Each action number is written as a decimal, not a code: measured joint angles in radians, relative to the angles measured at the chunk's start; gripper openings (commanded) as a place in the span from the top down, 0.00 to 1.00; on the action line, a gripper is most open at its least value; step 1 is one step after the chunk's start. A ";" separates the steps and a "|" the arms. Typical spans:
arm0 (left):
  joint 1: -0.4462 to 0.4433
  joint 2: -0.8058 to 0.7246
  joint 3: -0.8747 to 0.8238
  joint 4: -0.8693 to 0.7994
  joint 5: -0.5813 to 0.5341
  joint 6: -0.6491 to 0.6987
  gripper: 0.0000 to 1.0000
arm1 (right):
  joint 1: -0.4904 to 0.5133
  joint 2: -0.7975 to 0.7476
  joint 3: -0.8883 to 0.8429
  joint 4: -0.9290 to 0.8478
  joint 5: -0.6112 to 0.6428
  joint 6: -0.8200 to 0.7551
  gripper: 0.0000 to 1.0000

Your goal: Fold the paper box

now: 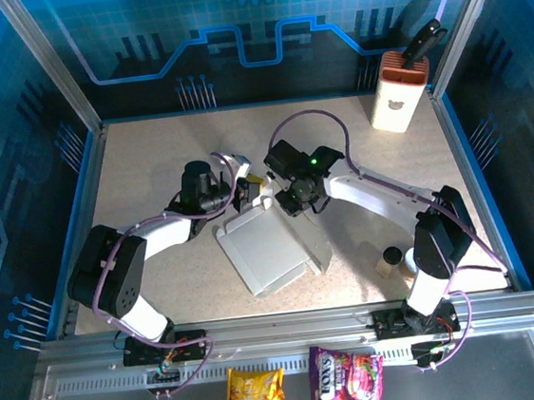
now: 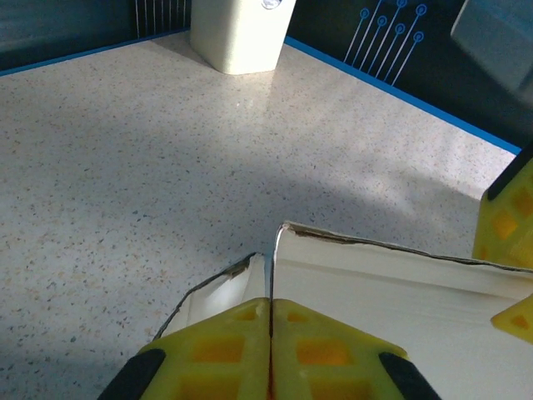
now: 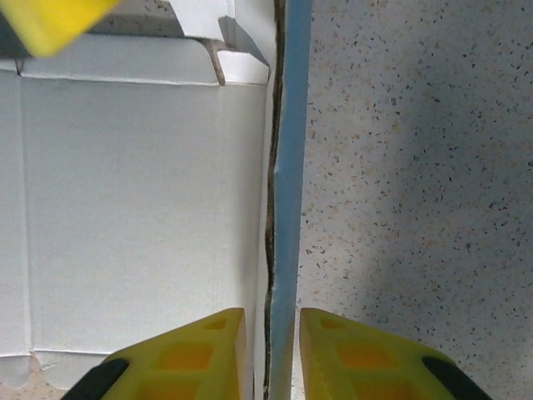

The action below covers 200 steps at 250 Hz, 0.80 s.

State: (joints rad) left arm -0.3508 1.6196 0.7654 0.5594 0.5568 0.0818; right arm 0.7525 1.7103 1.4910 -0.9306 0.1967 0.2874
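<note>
The paper box [image 1: 267, 248], pale grey-white cardboard, lies in the middle of the table with its side walls partly raised. My left gripper [image 1: 250, 190] is at the box's far edge. In the left wrist view it [image 2: 271, 312] is shut on a thin upright wall of the paper box [image 2: 400, 300]. My right gripper [image 1: 281, 197] is beside it at the same far end. In the right wrist view it [image 3: 272, 321] stands slightly open, its yellow fingers straddling the standing edge of the paper box [image 3: 141, 208], with a narrow gap on the right.
A tall white-and-orange container [image 1: 399, 91] stands at the back right, also seen in the left wrist view [image 2: 241, 33]. A small brown cylinder [image 1: 391, 261] sits by the right arm's base. Two snack bags [image 1: 254, 397] lie on the front ledge off the table.
</note>
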 measured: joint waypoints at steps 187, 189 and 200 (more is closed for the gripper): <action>-0.004 -0.005 -0.068 0.006 -0.018 0.003 0.89 | -0.118 -0.074 -0.064 0.095 -0.281 0.046 0.70; -0.004 -0.005 -0.068 0.006 -0.018 0.003 0.89 | -0.119 -0.074 -0.066 0.095 -0.285 0.046 0.70; -0.004 -0.005 -0.069 0.006 -0.018 0.003 0.89 | -0.119 -0.067 -0.074 0.098 -0.295 0.047 0.71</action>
State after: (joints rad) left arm -0.3546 1.6142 0.6964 0.5655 0.5388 0.0849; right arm 0.6334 1.6436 1.4170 -0.8330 -0.0986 0.3344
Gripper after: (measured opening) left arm 0.106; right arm 0.300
